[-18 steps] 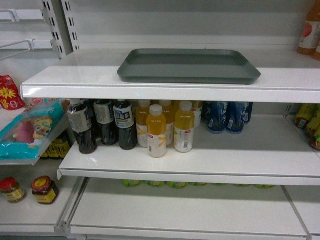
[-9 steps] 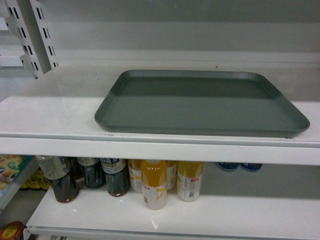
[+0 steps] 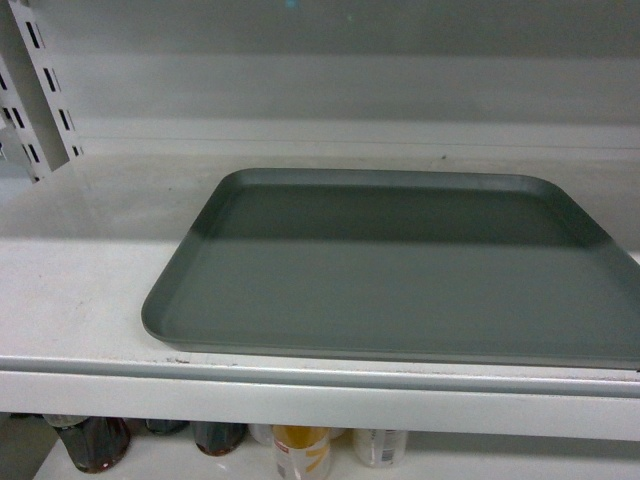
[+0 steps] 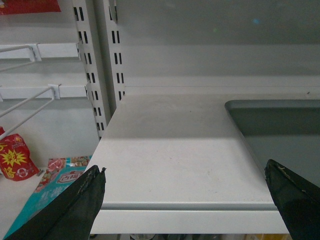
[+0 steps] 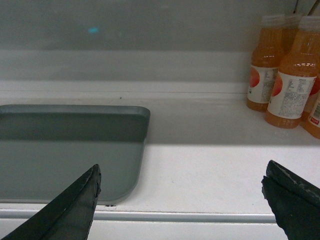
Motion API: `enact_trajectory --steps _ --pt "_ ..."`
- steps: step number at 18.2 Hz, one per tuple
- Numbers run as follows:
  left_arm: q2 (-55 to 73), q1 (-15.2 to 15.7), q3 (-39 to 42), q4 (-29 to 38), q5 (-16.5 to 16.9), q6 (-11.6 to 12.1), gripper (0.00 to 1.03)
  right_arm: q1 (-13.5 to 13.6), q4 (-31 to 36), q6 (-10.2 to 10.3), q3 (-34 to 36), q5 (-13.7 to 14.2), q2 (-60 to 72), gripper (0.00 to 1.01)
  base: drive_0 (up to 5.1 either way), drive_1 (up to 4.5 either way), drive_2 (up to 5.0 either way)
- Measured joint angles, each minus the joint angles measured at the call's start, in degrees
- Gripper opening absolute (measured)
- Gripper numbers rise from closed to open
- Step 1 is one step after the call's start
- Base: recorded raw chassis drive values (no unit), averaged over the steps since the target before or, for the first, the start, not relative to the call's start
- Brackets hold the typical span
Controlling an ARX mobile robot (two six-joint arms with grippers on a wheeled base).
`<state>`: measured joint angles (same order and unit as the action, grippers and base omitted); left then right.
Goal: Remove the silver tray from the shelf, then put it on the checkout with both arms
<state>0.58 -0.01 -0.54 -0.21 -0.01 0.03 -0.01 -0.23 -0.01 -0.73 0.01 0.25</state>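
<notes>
Where viewed from the head camera, silver tray [image 3: 400,265] seen lying flat on the shelf [image 3: 90,300], near edge just behind the pale front lip, far half in shadow, right end cut off by the frame. Below the shelf board, bottoms of dark bottles [image 3: 95,440] and a yellow bottle [image 3: 302,452] partly visible. Slotted upright [image 3: 40,85] of the racking seen at upper left. As seen from the left wrist, left claw [image 4: 185,200] held spread wide in front of the shelf lip, fingers [image 4: 75,207] low at both bottom corners, touching nothing; tray's left end [image 4: 275,130] shown at the right of that view, bare shelf surface beside it, red packet [image 4: 15,160] and teal packet [image 4: 47,187] visible on a lower level to the left. As seen from the right wrist, right claw [image 5: 180,205] likewise spread wide and empty, fingers [image 5: 70,210] low in the frame; tray's right end [image 5: 70,150] shown at left, its rounded near corner close to the shelf's front edge; orange drink bottles [image 5: 287,70] standing well apart from the tray at the far right of the same shelf board. Neither claw in contact with the tray.
</notes>
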Motion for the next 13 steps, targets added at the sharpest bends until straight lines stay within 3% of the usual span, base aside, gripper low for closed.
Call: enact_trajectory --steps 13 --pt "0.0 0.0 0.0 0.0 0.0 0.0 0.98 0.0 0.0 0.0 0.0 0.0 0.0 0.98 0.0 0.0 0.0"
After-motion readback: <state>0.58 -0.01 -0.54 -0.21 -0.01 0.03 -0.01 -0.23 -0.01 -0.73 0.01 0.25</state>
